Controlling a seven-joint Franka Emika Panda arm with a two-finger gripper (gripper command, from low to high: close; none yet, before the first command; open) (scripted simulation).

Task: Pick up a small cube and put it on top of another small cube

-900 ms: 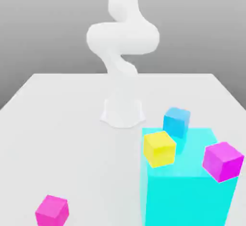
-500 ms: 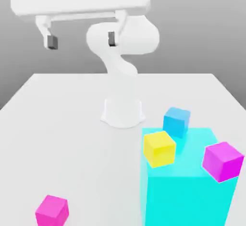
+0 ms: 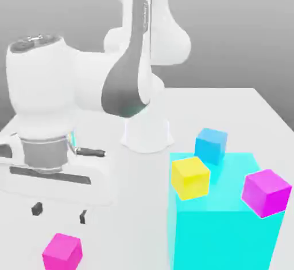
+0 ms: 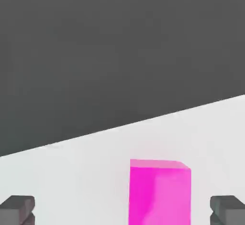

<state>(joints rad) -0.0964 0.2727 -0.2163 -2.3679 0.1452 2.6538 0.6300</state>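
Exterior view: gripper [image 3: 60,212] hangs just above the hot-pink cube [image 3: 62,251], jaws spread wide, nothing held | hot-pink cube sits on the white table [image 3: 229,108], well apart from the big cyan block [image 3: 224,229] | risk: an off-centre descent could land a fingertip [image 4: 228,208] on the hot-pink cube and knock it aside.

The exterior view faced the arm's base across the table [image 3: 229,108] from slightly above; the hand view looked close down. Both caught the hot-pink cube [image 3: 62,251] [image 4: 160,191].
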